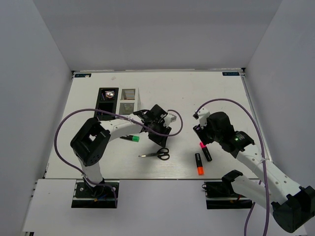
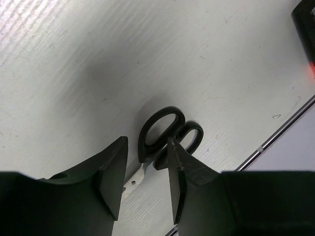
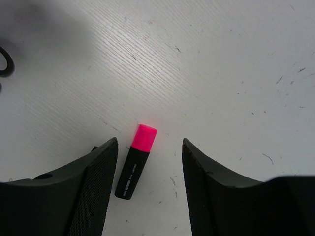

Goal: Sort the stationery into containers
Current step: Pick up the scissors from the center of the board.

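Nearest, at 5 o'clock on the table (image 1: 211, 96), lies the orange marker (image 1: 199, 165). Just past it, the pink marker (image 3: 136, 161) lies well below the spread, empty jaws of the right gripper (image 3: 150, 142). The left gripper (image 2: 146, 147), also apart and empty, hovers over the scissors (image 2: 162, 129), with a green marker (image 1: 131, 138) at their 10 o'clock. Farthest, at 11 o'clock, stand the black organiser (image 1: 107, 101) and the white organiser (image 1: 128, 100). Both arms seem poised to pick: next, descend and close. The pink marker's print is unreadable.
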Robot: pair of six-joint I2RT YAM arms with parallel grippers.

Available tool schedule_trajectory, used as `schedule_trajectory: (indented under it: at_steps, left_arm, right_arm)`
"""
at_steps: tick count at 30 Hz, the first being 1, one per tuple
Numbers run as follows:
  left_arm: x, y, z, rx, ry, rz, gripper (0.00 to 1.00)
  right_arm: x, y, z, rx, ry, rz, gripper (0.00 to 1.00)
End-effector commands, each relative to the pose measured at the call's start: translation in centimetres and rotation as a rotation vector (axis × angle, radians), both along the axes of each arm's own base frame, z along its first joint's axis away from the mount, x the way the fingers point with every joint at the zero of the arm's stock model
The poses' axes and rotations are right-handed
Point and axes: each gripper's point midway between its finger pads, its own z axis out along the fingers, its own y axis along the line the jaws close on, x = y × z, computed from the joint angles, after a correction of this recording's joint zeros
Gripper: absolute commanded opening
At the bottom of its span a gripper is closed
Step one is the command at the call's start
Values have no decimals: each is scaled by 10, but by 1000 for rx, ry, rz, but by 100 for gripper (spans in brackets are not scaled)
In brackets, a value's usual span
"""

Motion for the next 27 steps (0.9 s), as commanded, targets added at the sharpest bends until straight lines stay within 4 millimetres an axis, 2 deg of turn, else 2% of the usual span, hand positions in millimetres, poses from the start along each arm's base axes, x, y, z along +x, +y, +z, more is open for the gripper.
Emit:
schedule_trajectory:
  at_steps: [1, 8, 20, 27]
  left_arm:
    - [-3, -8, 10, -37, -16, -22, 49]
    - [-6, -6, -7, 26, -35, -38, 47]
    - [-7, 9, -31, 163, -99, -57, 43]
    - [-7, 26, -48, 360, -212, -103, 36]
  right_arm:
    - [4, 3, 5, 24, -26, 9, 58]
    - [3, 2, 5, 25, -24, 6, 60]
    - [2, 2, 6, 37, -22, 9, 60]
    - [2, 3, 8, 40, -24, 11, 60]
